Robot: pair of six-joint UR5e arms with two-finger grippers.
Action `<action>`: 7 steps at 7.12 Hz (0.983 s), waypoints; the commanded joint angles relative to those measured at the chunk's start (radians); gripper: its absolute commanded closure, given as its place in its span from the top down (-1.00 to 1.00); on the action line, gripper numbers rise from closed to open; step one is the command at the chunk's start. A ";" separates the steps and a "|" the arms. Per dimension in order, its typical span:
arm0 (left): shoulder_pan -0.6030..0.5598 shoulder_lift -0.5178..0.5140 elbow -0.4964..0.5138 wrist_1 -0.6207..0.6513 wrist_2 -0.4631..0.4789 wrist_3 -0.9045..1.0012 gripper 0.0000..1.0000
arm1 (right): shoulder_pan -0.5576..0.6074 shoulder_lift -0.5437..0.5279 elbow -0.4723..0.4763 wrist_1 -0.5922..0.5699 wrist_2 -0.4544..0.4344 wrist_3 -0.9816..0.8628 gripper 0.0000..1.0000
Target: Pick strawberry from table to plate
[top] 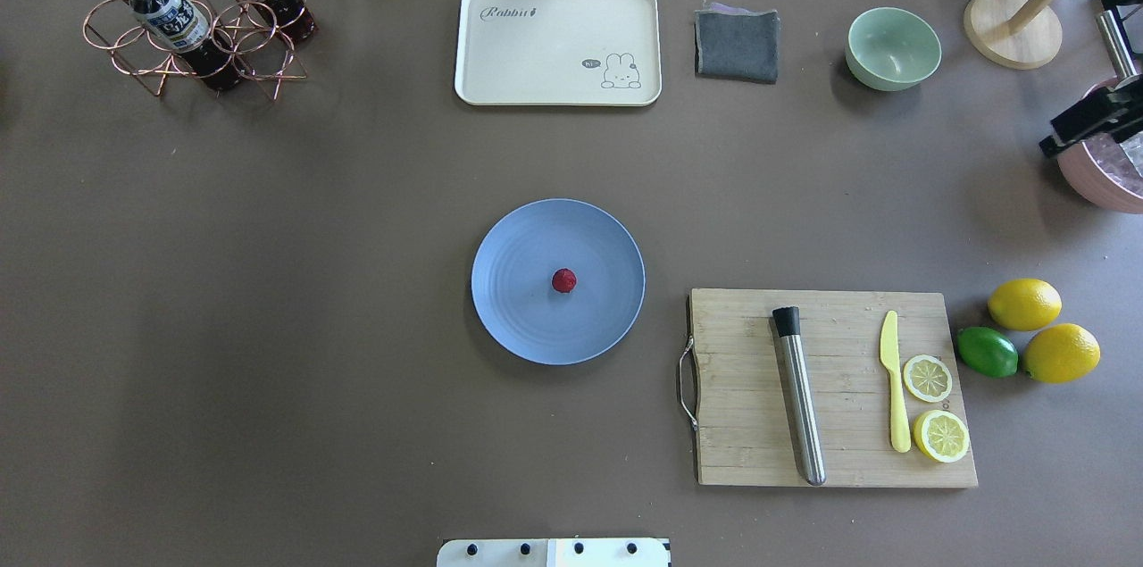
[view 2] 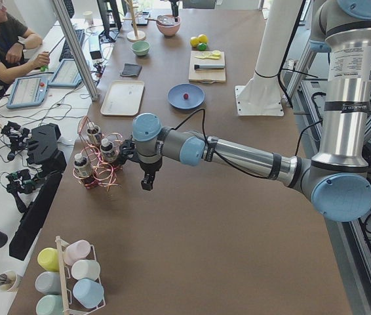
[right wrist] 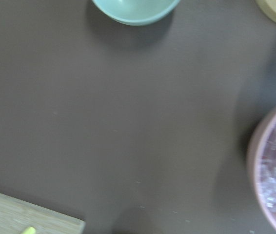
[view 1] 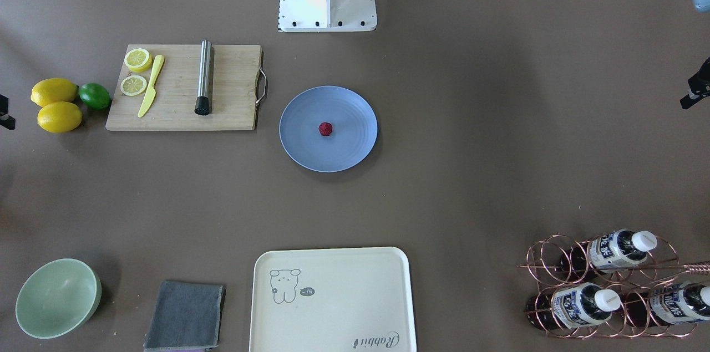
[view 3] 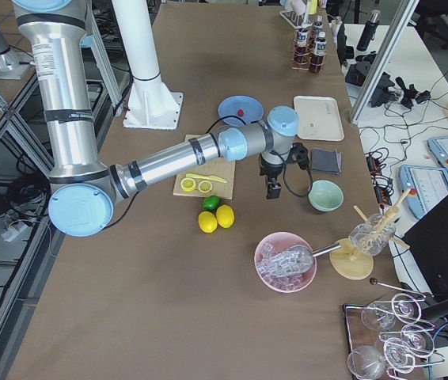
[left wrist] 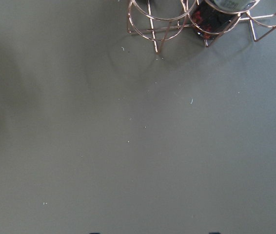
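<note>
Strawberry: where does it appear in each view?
Front-facing: strawberry mid-frame, on the plate.
Overhead: strawberry mid-frame.
Exterior left: strawberry upper centre.
Exterior right: strawberry upper centre.
Left wrist: not in it.
Right wrist: not in it.
Landmark: the plate, beside the cutting board.

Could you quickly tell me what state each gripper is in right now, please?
Left gripper: open.
Right gripper: cannot be told from these views.
Neither holds the strawberry; it lies on the plate.
</note>
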 commanded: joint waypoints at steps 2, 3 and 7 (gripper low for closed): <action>-0.052 0.049 0.005 0.005 0.002 0.009 0.94 | 0.196 -0.022 -0.181 -0.070 -0.004 -0.362 1.00; -0.060 0.054 0.008 0.005 0.006 0.009 0.94 | 0.217 -0.025 -0.182 -0.071 -0.005 -0.362 1.00; -0.143 0.131 0.016 -0.004 0.008 0.011 0.94 | 0.228 -0.042 -0.185 -0.062 -0.008 -0.362 1.00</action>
